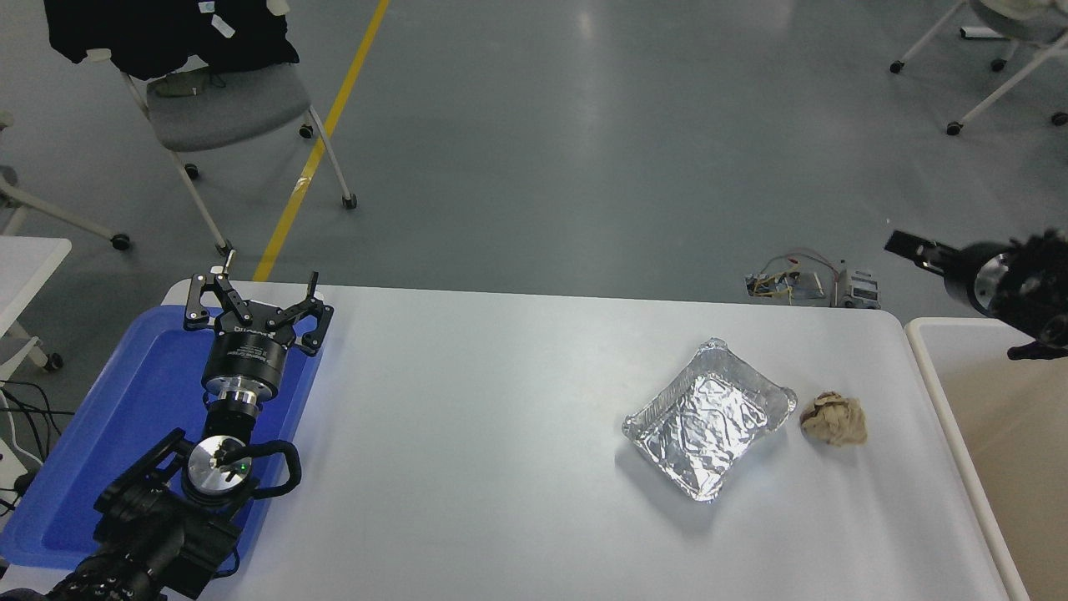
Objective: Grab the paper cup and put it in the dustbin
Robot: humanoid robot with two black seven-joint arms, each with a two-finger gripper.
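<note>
The paper cup is out of view. The dustbin [948, 406] stands off the table's right end; only its cream rim and beige inside show at the picture's right edge. My right gripper [911, 248] hangs raised above the dustbin's far corner, pointing left, blurred and partly cut off by the frame edge. Nothing shows in it. My left gripper [253, 297] is parked at the lower left over the blue tray, open and empty.
A silver foil tray [707, 416] lies on the white table [484, 434] at centre right, with a crumpled brown paper ball [833, 418] just right of it. A blue flat tray [125, 417] covers the table's left end. Chairs stand on the floor beyond.
</note>
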